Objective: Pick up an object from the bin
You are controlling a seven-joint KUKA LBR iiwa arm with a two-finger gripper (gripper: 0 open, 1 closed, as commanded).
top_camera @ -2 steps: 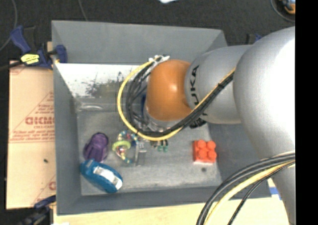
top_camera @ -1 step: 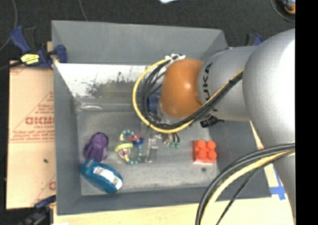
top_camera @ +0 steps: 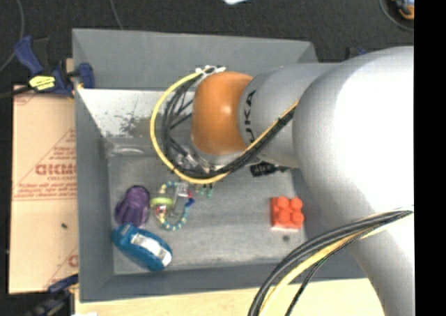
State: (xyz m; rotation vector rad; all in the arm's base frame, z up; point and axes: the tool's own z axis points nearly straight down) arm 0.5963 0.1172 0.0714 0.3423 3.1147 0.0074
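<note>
The gripper [top_camera: 182, 192] hangs low near the bin's [top_camera: 223, 241] middle, under the arm's orange cover [top_camera: 219, 114]. I cannot tell whether it is open or closed, or whether it has hold of anything. Nearest is 1 small multicoloured trinket [top_camera: 171, 215], right at its tip on the lower-left side, lying roughly up-down in the view. A purple toy [top_camera: 134, 203] sits just left (a blue dispenser [top_camera: 143, 247] below it). The orange block [top_camera: 287, 213] lies well apart to the right.
</note>
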